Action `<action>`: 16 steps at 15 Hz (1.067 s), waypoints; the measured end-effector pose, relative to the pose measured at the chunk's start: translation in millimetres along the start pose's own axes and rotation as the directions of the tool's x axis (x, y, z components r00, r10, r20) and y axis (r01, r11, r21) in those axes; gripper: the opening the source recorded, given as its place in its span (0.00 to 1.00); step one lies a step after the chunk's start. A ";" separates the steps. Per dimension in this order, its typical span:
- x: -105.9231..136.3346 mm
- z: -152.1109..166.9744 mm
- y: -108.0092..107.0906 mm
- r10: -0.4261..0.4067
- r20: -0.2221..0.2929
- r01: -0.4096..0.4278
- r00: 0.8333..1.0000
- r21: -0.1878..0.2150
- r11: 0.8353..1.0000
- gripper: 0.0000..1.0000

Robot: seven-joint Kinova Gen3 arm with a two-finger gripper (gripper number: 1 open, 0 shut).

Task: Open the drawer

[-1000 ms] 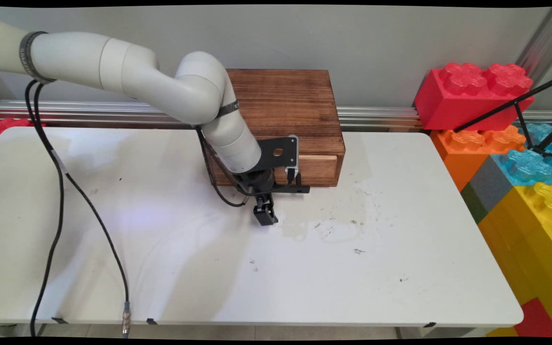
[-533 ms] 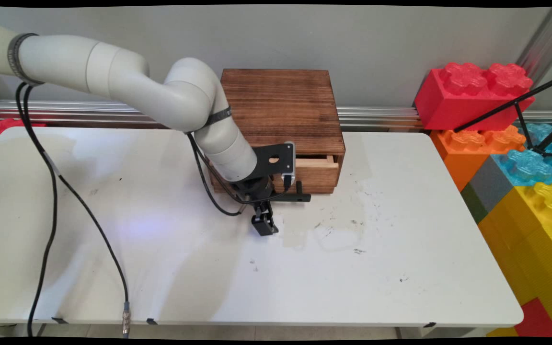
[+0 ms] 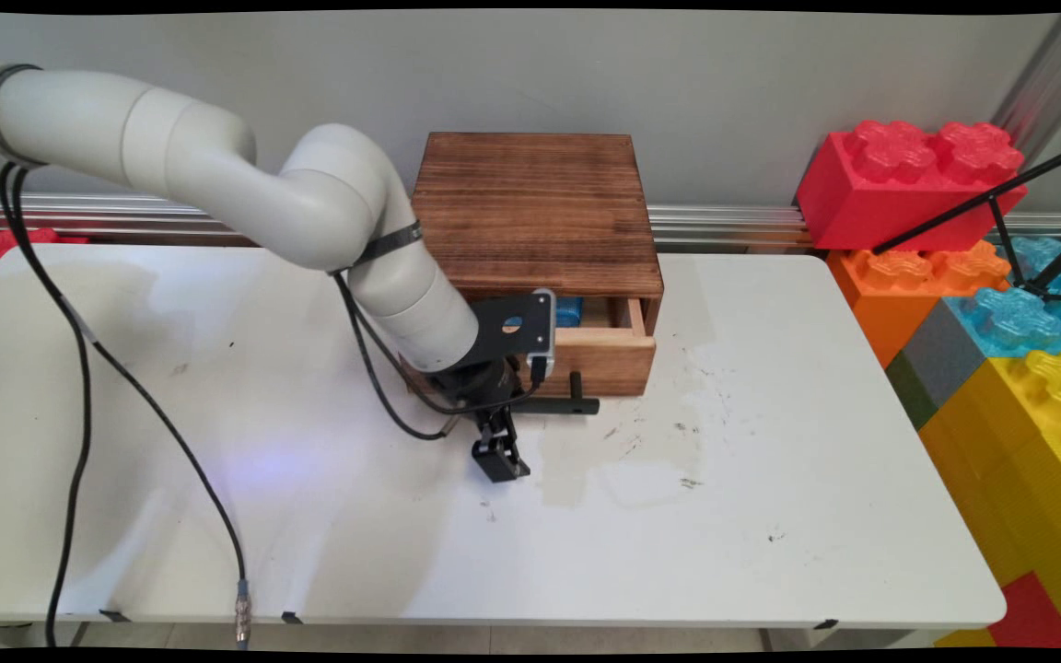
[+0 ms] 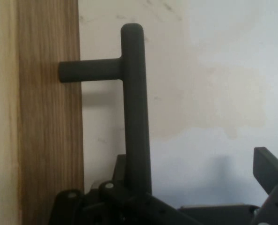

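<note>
A dark wooden box [image 3: 535,207] stands at the back of the white table [image 3: 770,516]. Its drawer [image 3: 606,359] is pulled partly out, and something blue [image 3: 569,311] shows inside. A black bar handle [image 3: 564,405] sticks out from the drawer front. My gripper [image 3: 514,433] is at the handle's left end. In the hand view the handle [image 4: 135,117] runs down into my gripper [image 4: 195,164], which is open. One finger [image 4: 119,169] sits between the bar and the drawer front [image 4: 50,117], and the other finger [image 4: 269,169] is well apart from the bar.
Large toy bricks are stacked beyond the table's right edge, a red one [image 3: 908,180] on top, with orange, blue and yellow ones below. A black tripod leg [image 3: 1000,198] crosses them. Black cables [image 3: 88,368] hang from the arm over the table's left part.
The drawer has slid out towards the near side, with the gripper and handle moving together. The gap above the drawer front has widened and the blue thing inside now shows.
</note>
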 end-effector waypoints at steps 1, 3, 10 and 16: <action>-1.0 -1.5 4.3 -0.002 -0.004 0.002 1.000 -0.006 1.000 1.00; -2.7 -5.1 14.8 -0.010 -0.014 0.010 1.000 -0.020 1.000 1.00; -3.6 -12.4 44.9 -0.045 -0.033 0.043 0.998 -0.056 0.998 1.00; -3.8 -13.8 68.4 -0.065 -0.039 0.061 0.997 -0.081 0.995 1.00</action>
